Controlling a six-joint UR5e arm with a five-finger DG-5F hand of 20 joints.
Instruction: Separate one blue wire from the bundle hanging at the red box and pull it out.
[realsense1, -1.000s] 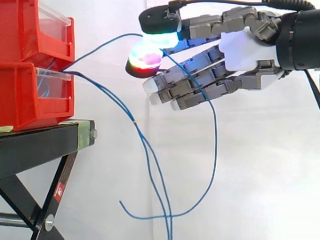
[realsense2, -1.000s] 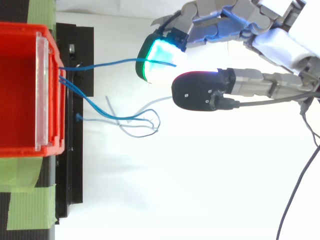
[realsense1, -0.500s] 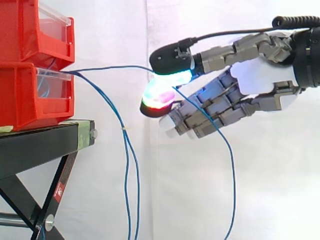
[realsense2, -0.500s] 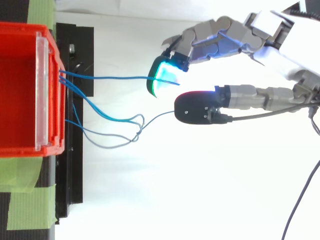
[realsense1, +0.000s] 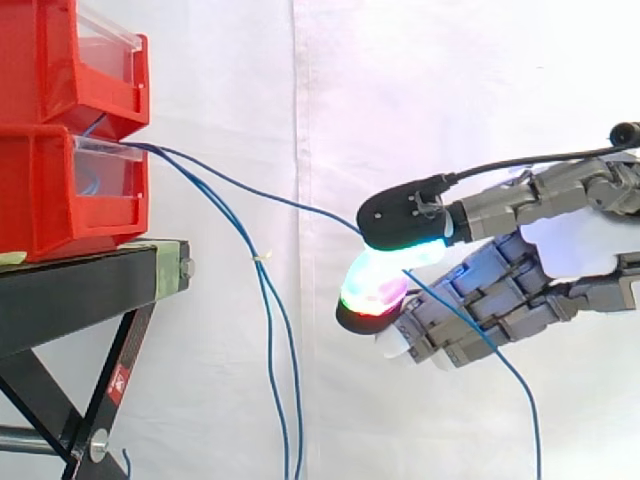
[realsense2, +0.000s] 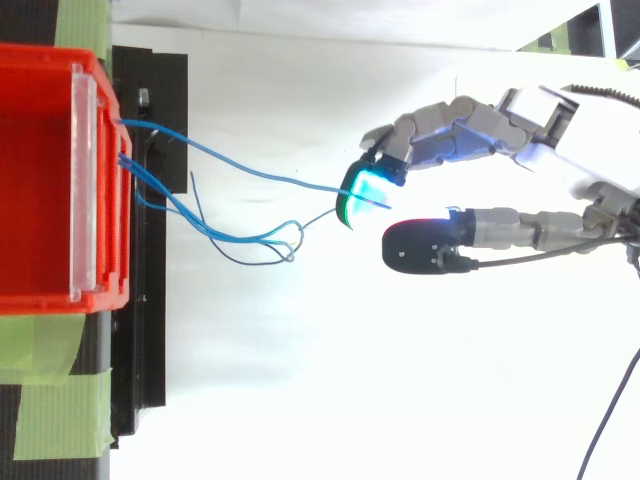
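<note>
Side view: two stacked red bins (realsense1: 70, 150) sit on a black worktop (realsense1: 80, 290) at the left, before a white curtain. From the right reaches the robot hand (realsense1: 580, 240). Two of its glowing fingertips (realsense1: 372, 295) stand apart, with one blue wire (realsense1: 250, 188) lying across one of them. That wire runs taut and slanting from the lower bin's lip to the fingertip, and its free tail droops beyond. The rest of the bundle (realsense1: 257, 261) hangs slack beside the worktop, well apart from that strand. In the top view that wire (realsense2: 250, 172) crosses open space while the bundle (realsense2: 230, 235) loops below it. The wire looks thin, light and limp, with smooth insulation that may slip between the pads. The best hold is probably mid-length, away from the other strands.
</note>
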